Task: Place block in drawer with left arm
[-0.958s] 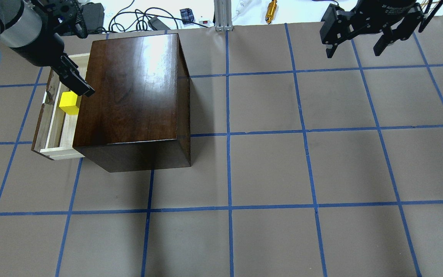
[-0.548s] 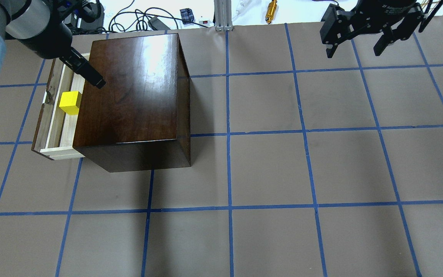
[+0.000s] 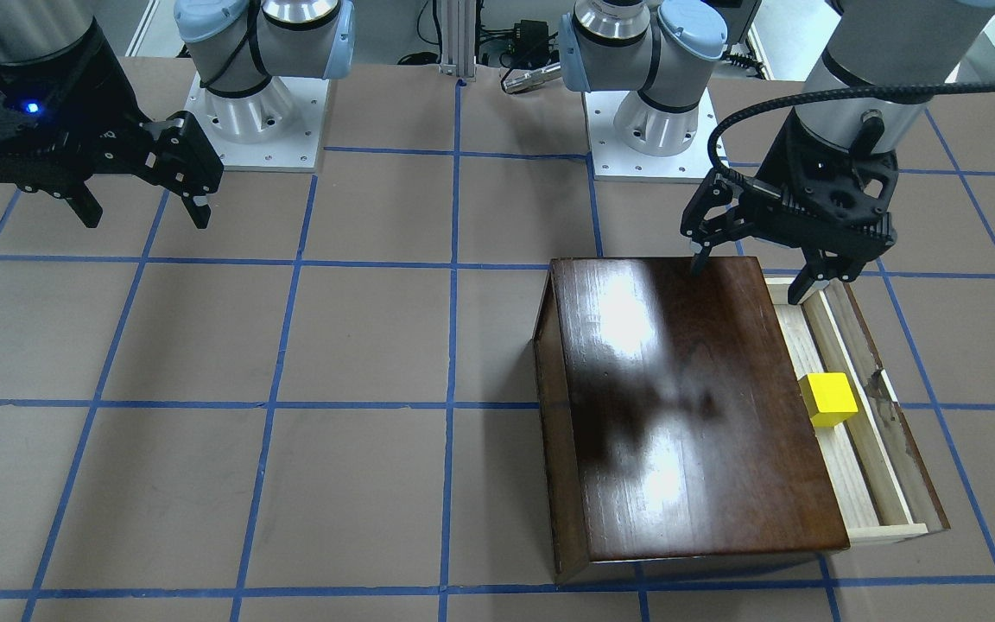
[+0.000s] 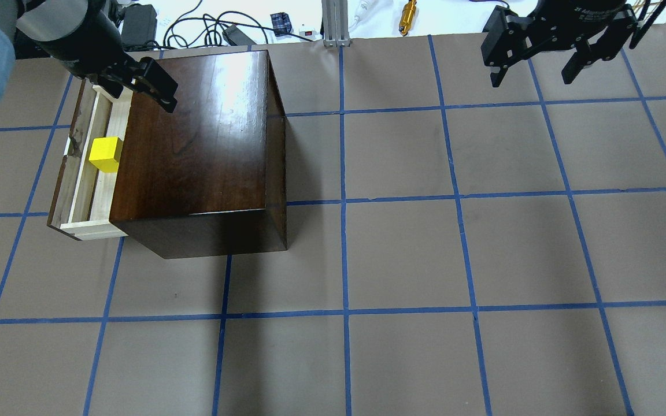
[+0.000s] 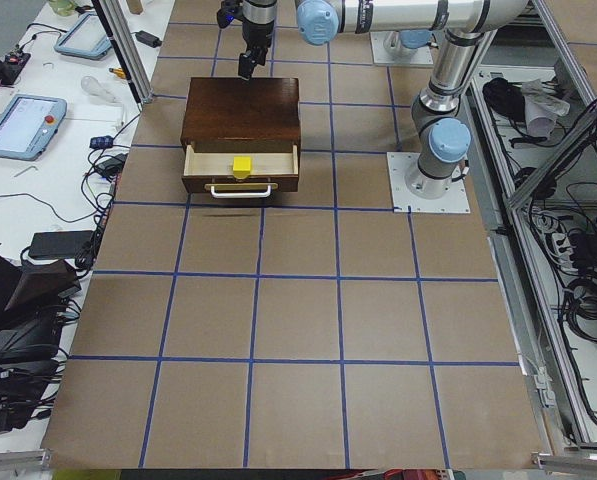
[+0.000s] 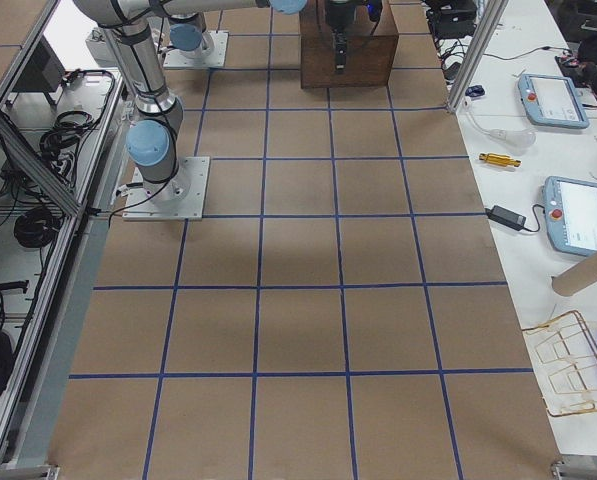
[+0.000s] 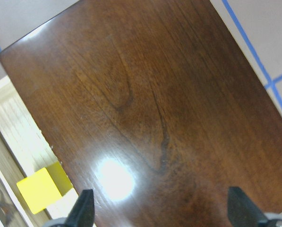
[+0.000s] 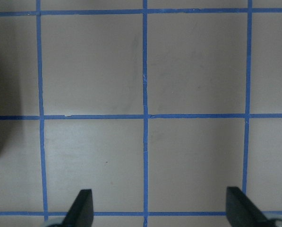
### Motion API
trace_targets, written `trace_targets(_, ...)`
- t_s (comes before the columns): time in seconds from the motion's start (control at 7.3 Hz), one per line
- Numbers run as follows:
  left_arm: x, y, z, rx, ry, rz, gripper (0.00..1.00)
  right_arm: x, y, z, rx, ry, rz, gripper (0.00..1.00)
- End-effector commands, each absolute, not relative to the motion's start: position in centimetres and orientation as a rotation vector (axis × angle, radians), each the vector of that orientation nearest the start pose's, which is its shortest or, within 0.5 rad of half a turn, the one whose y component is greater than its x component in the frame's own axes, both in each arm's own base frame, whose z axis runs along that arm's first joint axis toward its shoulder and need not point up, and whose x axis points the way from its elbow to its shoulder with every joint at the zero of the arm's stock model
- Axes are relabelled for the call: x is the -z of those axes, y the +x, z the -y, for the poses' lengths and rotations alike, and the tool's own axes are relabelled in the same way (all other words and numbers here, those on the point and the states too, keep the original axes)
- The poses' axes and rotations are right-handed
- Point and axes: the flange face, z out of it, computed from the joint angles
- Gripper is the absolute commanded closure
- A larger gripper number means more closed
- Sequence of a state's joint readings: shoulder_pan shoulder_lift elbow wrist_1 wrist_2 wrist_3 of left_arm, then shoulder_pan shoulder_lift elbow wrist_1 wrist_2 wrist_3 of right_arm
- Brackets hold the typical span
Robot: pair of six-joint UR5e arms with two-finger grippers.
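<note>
The yellow block [image 4: 105, 153] lies in the open drawer [image 4: 87, 190], free of any gripper; it also shows in the front view [image 3: 827, 399] and the left wrist view [image 7: 41, 189]. The drawer [image 3: 843, 328] is pulled out of the dark-brown cabinet [image 4: 194, 138]. My left gripper [image 4: 136, 95] is open and empty. It hovers over the cabinet's top edge at the drawer's robot-side end [image 3: 750, 278], apart from the block. My right gripper [image 4: 531, 80] is open and empty, raised over bare table on the other side [image 3: 146, 216].
Cables, a gold-coloured tool [image 4: 407, 16] and an aluminium post [image 4: 333, 23] sit along the table's far edge. The arm bases [image 3: 256, 112] stand at the robot side. Brown table with blue tape grid [image 4: 460, 254] spreads to the cabinet's right.
My left gripper has risen a little from high above the block and moved away from it, over the cabinet's top edge. The block stays in the drawer. The right arm has not moved.
</note>
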State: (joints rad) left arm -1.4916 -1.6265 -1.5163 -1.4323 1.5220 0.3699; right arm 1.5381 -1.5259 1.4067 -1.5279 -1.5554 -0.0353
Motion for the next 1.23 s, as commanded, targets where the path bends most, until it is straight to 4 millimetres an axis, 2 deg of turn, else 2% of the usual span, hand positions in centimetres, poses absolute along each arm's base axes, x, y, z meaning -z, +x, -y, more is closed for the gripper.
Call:
trace_targets(0.0, -50.6, -10.6, 53.1, 0.163, 0.181, -3.125, 0.00, -54.1, 11.8, 52.0, 0.118, -0.006, -3.128, 0.00)
trace_targets(0.14, -50.4, -11.4, 52.9, 0.155, 0.048, -3.140, 0.00, -54.1, 11.8, 52.0, 0.118, -0.006, -3.128, 0.00)
trace_targets(0.41, -49.9, -13.5, 52.3, 0.142, -0.081, -3.139, 0.00, -54.1, 11.8, 52.0, 0.118, -0.006, -3.127, 0.00)
trace_targets(1.1, -50.1, -14.0, 52.1, 0.154, -0.111, -3.144, 0.00, -54.1, 11.8, 52.0, 0.118, -0.006, -3.127, 0.00)
